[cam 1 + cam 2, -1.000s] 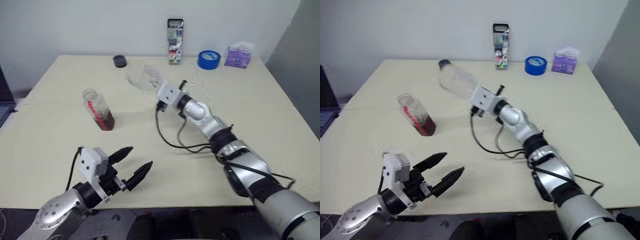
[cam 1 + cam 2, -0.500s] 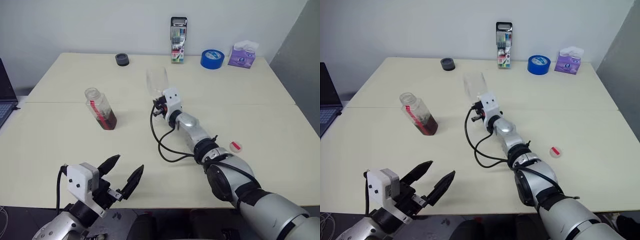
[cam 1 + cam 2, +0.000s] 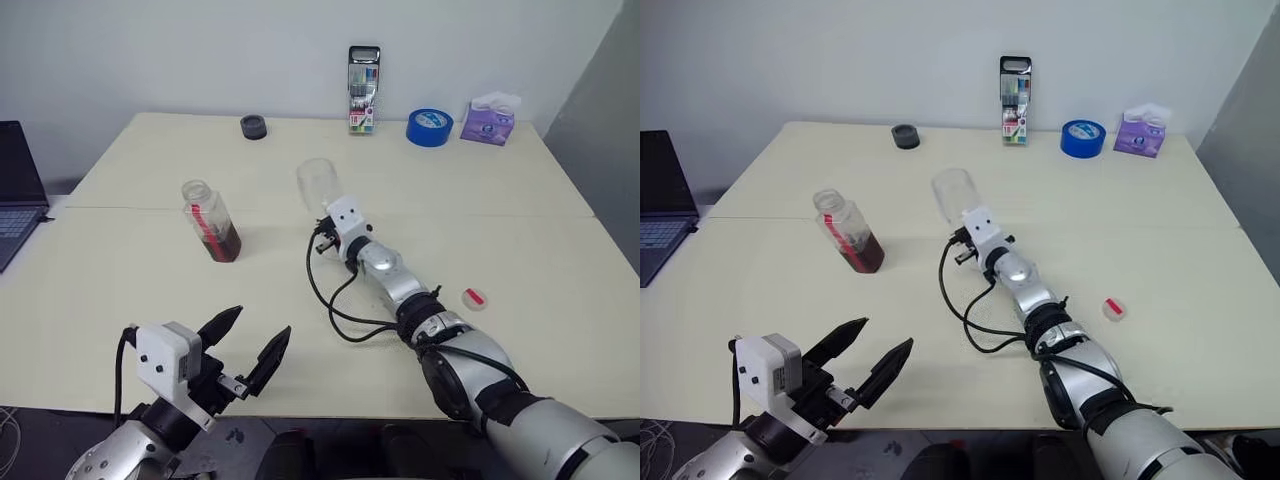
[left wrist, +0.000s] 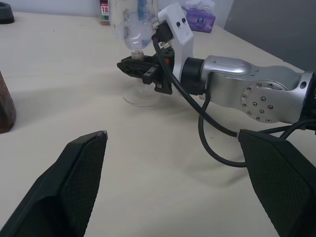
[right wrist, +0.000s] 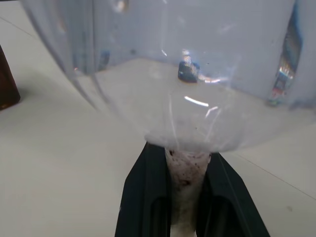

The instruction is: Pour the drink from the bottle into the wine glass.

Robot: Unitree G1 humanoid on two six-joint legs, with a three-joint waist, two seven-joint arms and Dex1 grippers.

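Right claw (image 5: pixel 185 197) is closed on the stem of the wine glass (image 3: pixel 318 186), fingers pinching just under the bowl. In the left wrist view the glass is held nearly upright with its round foot just above the tabletop (image 3: pixel 520 230), near the middle of the surface. Its bowl is clear; no liquid can be made out in it.

Left claw (image 3: pixel 245 350) hangs at the near edge of the tabletop, fingers spread wide, holding nothing, well apart from both containers.

Bottle (image 3: pixel 210 220) stands uncapped on the tabletop, to the robot's left of the glass and apart from it, appearing to lean slightly. It is clear plastic with a red vertical label strip. Drink (image 3: pixel 224 244), dark red-brown, fills only the lowest part of the bottle; the upper part is empty.

Small red-and-white cap (image 3: pixel 475 296) lies on the tabletop to the robot's right of the right arm.

Along the far edge: a dark round object (image 3: pixel 254 126), an upright pack of coloured markers (image 3: pixel 362 88), a blue tape roll (image 3: pixel 429 126) and a purple tissue pack (image 3: pixel 487 117). A laptop (image 3: pixel 15 190) sits off the tabletop's left side.
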